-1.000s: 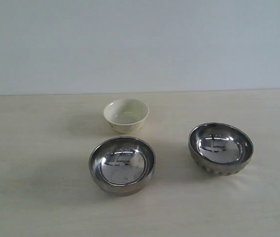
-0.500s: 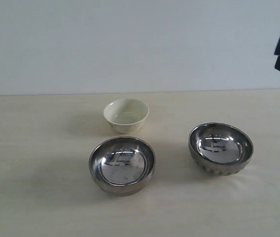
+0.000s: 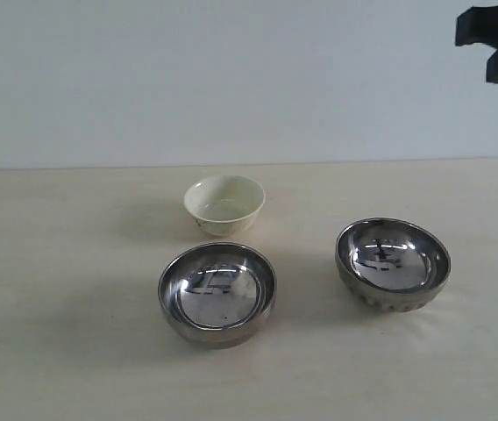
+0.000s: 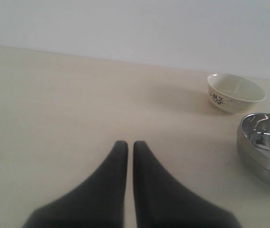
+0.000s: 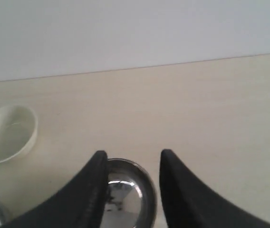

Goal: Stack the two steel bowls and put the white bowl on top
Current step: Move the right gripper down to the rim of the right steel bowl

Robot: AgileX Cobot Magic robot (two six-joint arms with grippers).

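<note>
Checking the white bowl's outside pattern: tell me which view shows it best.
The left wrist view: the white bowl sits side-on, its dark flower print clear. The exterior view shows the whole bowl, print barely visible. The right wrist view shows mostly its inside.

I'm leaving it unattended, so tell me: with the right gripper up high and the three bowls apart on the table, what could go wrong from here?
The ribbed steel bowl is mirror-smooth inside, so the open right gripper may slip on its rim. The white bowl stands close behind the plain steel bowl; a low carry across could knock it. The left gripper is shut and must open before it can help.
</note>
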